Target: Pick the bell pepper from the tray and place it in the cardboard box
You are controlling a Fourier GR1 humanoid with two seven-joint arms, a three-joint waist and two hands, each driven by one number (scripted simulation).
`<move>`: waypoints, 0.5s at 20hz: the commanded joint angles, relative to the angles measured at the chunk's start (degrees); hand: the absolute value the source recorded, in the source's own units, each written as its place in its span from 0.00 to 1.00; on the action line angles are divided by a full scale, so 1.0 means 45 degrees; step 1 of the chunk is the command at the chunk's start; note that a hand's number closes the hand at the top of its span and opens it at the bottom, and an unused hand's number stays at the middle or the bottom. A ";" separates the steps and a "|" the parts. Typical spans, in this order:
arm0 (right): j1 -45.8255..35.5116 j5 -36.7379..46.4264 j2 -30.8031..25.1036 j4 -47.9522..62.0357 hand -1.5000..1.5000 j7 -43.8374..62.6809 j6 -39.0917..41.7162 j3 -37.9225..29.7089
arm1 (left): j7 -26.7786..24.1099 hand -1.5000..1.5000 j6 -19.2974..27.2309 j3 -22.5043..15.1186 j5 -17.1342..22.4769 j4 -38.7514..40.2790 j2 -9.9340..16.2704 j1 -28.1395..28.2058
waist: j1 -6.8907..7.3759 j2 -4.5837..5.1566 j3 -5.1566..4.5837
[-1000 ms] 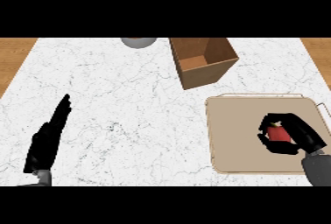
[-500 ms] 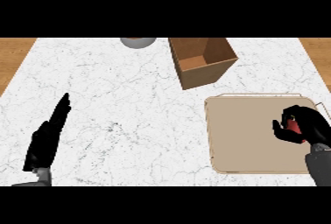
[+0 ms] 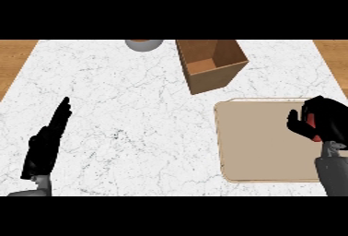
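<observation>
A red bell pepper (image 3: 310,120) shows only as a sliver between the curled fingers of my right hand (image 3: 325,120), which is shut on it over the right edge of the beige tray (image 3: 262,138). The open cardboard box (image 3: 211,63) stands at the back of the counter, up and left of the tray, tilted slightly. My left hand (image 3: 48,143) rests open at the lower left, fingers straight and pointing away.
A grey bowl (image 3: 143,44) sits at the counter's far edge, left of the box. Wooden floor shows past the white marble counter (image 3: 129,106) at both upper corners.
My right hand, holding the pepper, has lifted and shifted right and up, from the tray's middle-right to its right edge. The left hand has stayed still.
</observation>
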 commanded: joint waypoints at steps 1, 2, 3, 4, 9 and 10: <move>-0.0202 -0.1332 0.0571 -0.1976 1.00 -0.0480 -0.0075 -0.0296 | 0.0200 0.50 0.0156 -0.0123 -0.0184 0.0215 -0.0169 -0.0538 | -0.0107 -0.0009 0.0013; -0.0254 -0.1555 0.0509 -0.2911 1.00 -0.0529 0.0082 -0.0286 | 0.0001 0.50 0.0187 -0.0134 -0.0145 -0.0073 -0.0250 0.0138 | -0.0083 -0.0059 0.0008; -0.0353 -0.1565 0.1093 -0.3107 1.00 -0.0611 -0.0636 -0.0086 | -0.0396 0.50 0.0174 -0.0104 -0.0193 0.0265 -0.0219 0.0267 | -0.0040 -0.0034 0.0010; -0.1408 -0.2240 0.0979 -0.2907 1.00 -0.0583 -0.0123 -0.0484 | -0.0373 0.50 -0.0235 -0.0084 0.0036 -0.0266 0.0051 0.0472 | 0.0176 -0.0028 0.0015; -0.2534 -0.2886 0.1585 -0.4439 1.00 0.0075 0.0745 0.0177 | -0.0070 0.50 0.0315 -0.0364 -0.0472 0.0502 -0.0486 -0.0286 | 0.0070 0.0020 0.0006; -0.2278 -0.2603 0.1751 -0.3762 1.00 -0.0397 -0.0041 0.0202 | -0.0097 0.50 -0.0373 0.0069 0.0064 -0.0368 0.0124 0.0317 | 0.0192 0.0036 0.0016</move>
